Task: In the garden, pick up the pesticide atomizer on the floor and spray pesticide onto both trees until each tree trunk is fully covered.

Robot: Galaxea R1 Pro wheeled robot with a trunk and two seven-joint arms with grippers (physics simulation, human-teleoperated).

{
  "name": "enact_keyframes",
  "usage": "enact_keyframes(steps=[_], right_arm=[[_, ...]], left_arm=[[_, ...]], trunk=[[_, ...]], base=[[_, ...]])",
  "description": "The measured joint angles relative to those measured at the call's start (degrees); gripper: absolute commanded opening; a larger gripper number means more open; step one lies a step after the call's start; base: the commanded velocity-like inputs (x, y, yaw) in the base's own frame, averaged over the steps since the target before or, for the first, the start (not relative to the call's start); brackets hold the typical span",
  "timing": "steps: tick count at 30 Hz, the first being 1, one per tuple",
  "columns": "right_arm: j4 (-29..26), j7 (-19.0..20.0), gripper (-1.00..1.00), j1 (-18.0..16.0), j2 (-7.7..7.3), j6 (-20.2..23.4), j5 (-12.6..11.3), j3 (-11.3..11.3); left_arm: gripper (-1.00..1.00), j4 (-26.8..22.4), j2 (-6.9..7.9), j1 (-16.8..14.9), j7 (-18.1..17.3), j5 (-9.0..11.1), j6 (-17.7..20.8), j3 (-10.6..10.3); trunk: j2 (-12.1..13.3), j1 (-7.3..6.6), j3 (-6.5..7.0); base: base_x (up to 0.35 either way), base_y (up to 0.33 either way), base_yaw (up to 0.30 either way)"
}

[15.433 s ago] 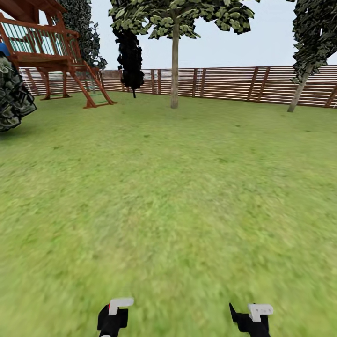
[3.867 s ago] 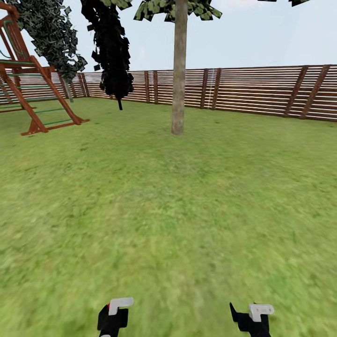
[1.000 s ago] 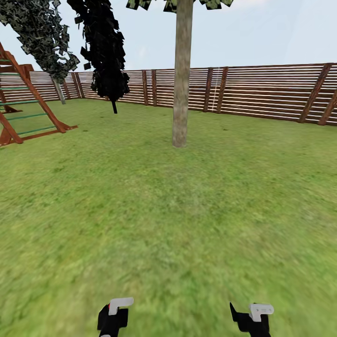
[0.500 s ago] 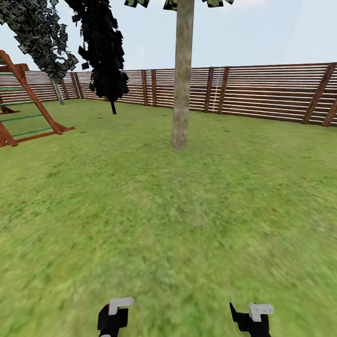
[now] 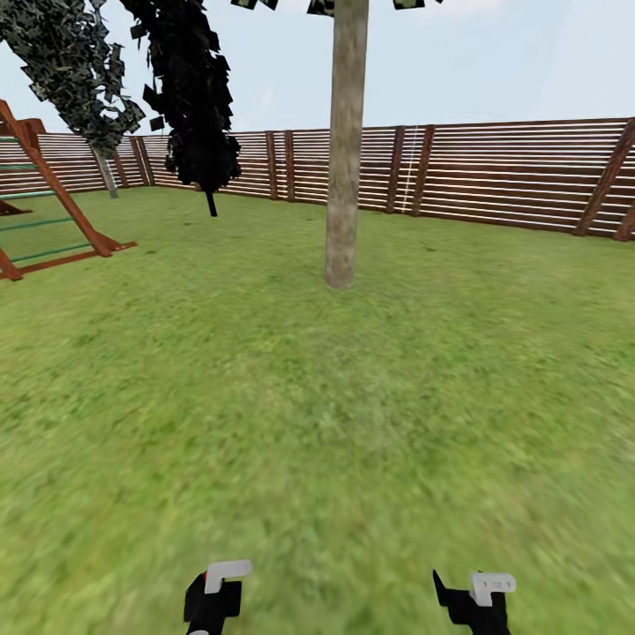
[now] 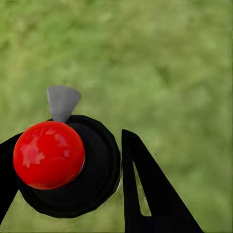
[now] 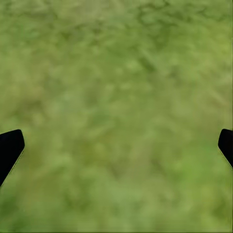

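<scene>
**Robot faces garden tree, sprayer in its left gripper**

A wooden climbing frame (image 5: 53,212) stands at the far left of the lawn (image 5: 317,414), beside a leaning tree (image 5: 75,70) and a black-leaved one (image 5: 190,88). At centre, a straight grey-brown tree trunk (image 5: 344,150) rises from the grass, well ahead of the robot, with a slatted brown fence (image 5: 494,172) running behind it to the right. Low in the head view, the left gripper (image 5: 213,593) is clamped around the pesticide atomizer (image 6: 73,167), whose dark round body, red knob and grey nozzle sit between the fingers in the left wrist view. The right gripper (image 5: 476,595) hangs beside it, its jaws spread wide over bare grass and holding nothing.
</scene>
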Motion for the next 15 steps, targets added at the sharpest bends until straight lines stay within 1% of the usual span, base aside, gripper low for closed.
enact_keyframes(steps=[15], right_arm=[[0.0,0.0,1.00,0.0,0.00,0.0,0.0,0.0]], left_arm=[[-1.00,0.0,0.00,0.0,0.0,0.0,0.0,0.0]], trunk=[[0.0,0.00,0.00]], base=[[0.339,0.000,0.000]])
